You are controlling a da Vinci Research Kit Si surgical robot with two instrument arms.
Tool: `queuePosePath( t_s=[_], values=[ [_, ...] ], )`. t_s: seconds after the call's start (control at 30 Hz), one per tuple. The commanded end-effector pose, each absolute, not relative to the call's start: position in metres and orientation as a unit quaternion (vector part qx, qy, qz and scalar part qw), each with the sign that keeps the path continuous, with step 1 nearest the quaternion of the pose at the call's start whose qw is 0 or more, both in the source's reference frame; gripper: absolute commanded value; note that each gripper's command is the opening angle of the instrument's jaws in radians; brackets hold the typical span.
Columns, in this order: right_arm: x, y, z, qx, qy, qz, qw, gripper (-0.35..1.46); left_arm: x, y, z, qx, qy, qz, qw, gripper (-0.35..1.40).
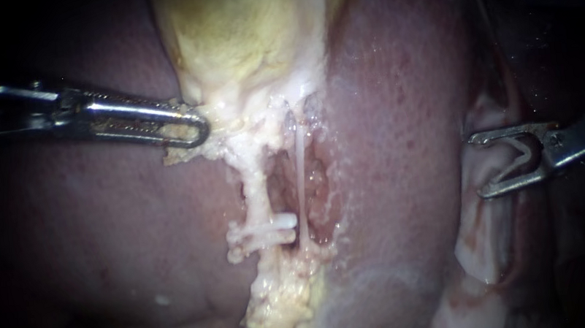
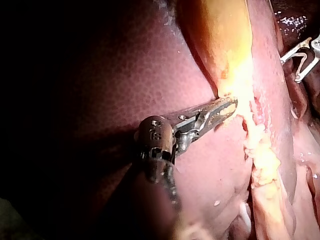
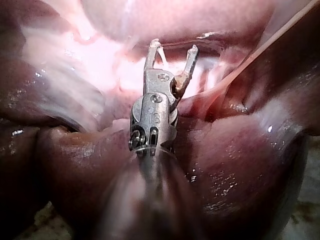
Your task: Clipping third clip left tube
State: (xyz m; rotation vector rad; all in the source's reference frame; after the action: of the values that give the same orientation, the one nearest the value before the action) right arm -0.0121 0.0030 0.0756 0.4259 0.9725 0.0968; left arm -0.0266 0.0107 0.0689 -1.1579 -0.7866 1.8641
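The yellow gallbladder [image 1: 248, 36] hangs from above and narrows into pale strands. My left instrument [image 1: 189, 128] is shut on the tissue at its neck, also seen in the left wrist view [image 2: 227, 107]. The thick white left tube [image 1: 254, 183] runs down from there, with two white clips [image 1: 264, 233] across its lower part. A thin right tube [image 1: 302, 185] runs beside it. My right instrument [image 1: 480, 165] stands far to the right of both tubes, its jaws spread wide around a loaded clip [image 1: 523, 152]. The right wrist view shows those jaws [image 3: 174, 47] held apart over pale tissue.
Dark red liver [image 1: 98, 267] lies on both sides of the tubes. A dissected pocket [image 1: 317, 183] opens between the tubes and the right liver lobe [image 1: 407, 136]. A pale fold of tissue [image 1: 485, 238] lies under my right instrument. Yellow fat [image 1: 283, 305] trails below the clips.
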Motion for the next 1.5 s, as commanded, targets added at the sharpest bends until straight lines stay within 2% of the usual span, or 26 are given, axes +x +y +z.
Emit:
queuePosePath(
  t_s=[0.03,0.27,0.6,0.9,1.07,1.17,1.33,1.5],
  values=[
    [-0.0121,0.0030,0.0756,0.203,0.464,0.046,0.861,0.47,-0.0266,0.0107,0.0689,-0.457,-0.310,0.735,0.394,-0.35],
    [-0.0121,0.0030,0.0756,0.203,0.464,0.046,0.861,0.47,-0.0251,0.0114,0.0666,-0.456,-0.319,0.732,0.393,-0.35],
    [-0.0121,0.0031,0.0756,0.203,0.464,0.046,0.861,0.47,-0.0223,0.0140,0.0614,-0.476,-0.312,0.708,0.417,-0.35],
    [-0.0120,0.0033,0.0751,0.204,0.464,0.047,0.861,0.47,-0.0220,0.0139,0.0608,-0.476,-0.309,0.707,0.423,-0.35],
    [-0.0118,0.0035,0.0730,0.209,0.463,0.050,0.860,0.48,-0.0222,0.0137,0.0610,-0.475,-0.307,0.707,0.424,-0.35],
    [-0.0111,0.0039,0.0713,0.210,0.475,0.059,0.852,0.48,-0.0224,0.0136,0.0611,-0.475,-0.305,0.707,0.426,-0.35],
    [-0.0087,0.0040,0.0684,0.231,0.499,0.085,0.831,0.49,-0.0226,0.0134,0.0612,-0.475,-0.305,0.707,0.425,-0.35],
    [-0.0051,0.0033,0.0659,0.255,0.501,0.109,0.820,0.50,-0.0227,0.0134,0.0613,-0.476,-0.305,0.707,0.425,-0.35]
  ],
)
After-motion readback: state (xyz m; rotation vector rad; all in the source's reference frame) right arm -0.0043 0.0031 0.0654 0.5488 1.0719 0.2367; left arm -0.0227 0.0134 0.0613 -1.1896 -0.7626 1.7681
